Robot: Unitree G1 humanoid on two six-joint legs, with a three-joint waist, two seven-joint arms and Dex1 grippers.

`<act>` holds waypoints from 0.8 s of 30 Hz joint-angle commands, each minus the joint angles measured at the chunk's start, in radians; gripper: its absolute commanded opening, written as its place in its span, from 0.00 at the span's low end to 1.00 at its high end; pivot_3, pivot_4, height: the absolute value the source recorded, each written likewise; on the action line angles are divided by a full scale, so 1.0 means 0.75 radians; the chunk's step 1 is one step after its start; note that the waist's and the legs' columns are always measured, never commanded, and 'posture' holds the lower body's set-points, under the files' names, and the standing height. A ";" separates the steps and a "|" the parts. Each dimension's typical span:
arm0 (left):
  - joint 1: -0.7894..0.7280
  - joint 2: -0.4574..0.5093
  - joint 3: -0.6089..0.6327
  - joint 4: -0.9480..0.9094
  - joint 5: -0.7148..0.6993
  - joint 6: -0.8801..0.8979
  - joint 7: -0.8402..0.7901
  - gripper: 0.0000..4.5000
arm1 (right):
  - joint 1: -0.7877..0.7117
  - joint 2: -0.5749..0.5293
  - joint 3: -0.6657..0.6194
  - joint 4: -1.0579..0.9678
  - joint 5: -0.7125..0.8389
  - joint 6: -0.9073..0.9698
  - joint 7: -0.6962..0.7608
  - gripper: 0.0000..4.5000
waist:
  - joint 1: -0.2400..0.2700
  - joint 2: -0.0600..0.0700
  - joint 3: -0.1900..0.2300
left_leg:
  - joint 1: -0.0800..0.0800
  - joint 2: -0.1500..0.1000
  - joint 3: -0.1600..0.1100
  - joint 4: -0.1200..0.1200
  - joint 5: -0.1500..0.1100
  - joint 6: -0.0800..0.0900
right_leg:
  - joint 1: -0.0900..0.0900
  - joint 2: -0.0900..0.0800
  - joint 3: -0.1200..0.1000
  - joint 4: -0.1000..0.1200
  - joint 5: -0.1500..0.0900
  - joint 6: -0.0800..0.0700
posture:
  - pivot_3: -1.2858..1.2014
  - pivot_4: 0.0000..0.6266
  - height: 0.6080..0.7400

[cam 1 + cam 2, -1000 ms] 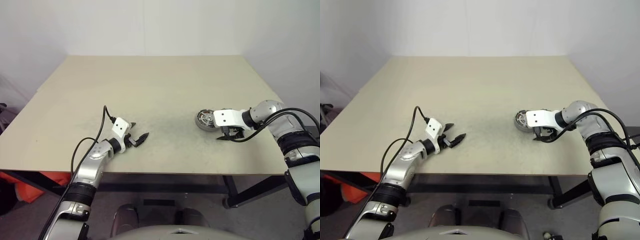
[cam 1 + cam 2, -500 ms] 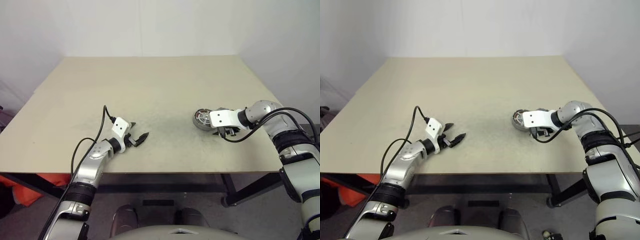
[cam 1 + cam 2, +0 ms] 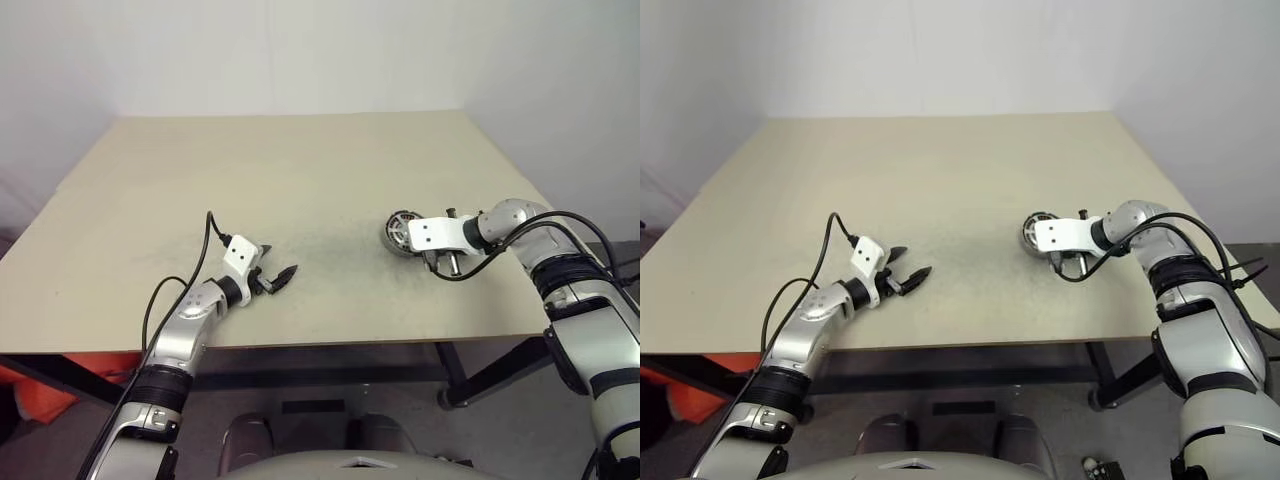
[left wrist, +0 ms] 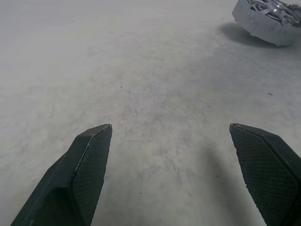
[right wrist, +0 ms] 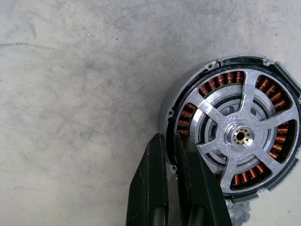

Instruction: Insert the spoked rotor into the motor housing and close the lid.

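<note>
Right wrist: motor housing (image 5: 235, 136) held in right claw (image 5: 170, 141).

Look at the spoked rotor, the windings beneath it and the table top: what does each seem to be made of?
Spoked rotor: probably machined aluminium or steel; silver-grey, matte with bright glints, and a brass-coloured hub centre.
Windings: apparently copper wire; shiny orange-brown coils showing through the gaps.
Table top: matte beige board, perhaps laminate or painted wood; grey scuffs mark it, material uncertain.
</note>
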 commanded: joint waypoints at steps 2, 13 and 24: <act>-0.003 0.003 0.012 -0.043 -0.002 -0.019 0.004 0.95 | -0.045 0.032 -0.045 0.009 0.034 0.064 -0.053 0.00 | -0.005 0.000 0.000 | 0.000 0.000 0.000 0.000 0.000 0.000 | 0.000 0.000 0.000 0.000 0.000 0.001 | 0.52 0.00 1.00; 0.000 0.005 0.013 -0.042 0.000 -0.021 0.006 0.95 | -0.013 0.172 -0.190 -0.448 0.324 0.528 0.105 0.00 | 0.016 0.004 0.004 | -0.015 0.001 0.000 -0.001 0.001 -0.002 | -0.021 0.002 -0.003 0.005 0.006 -0.010 | 0.52 0.00 1.00; 0.025 0.033 0.047 -0.065 -0.008 -0.016 0.022 0.95 | 0.193 0.187 -0.102 -0.912 0.404 0.699 0.230 0.00 | 0.071 0.004 0.004 | -0.024 0.002 0.001 -0.001 -0.003 0.005 | -0.026 -0.001 -0.004 -0.002 0.005 -0.009 | 0.52 0.00 1.00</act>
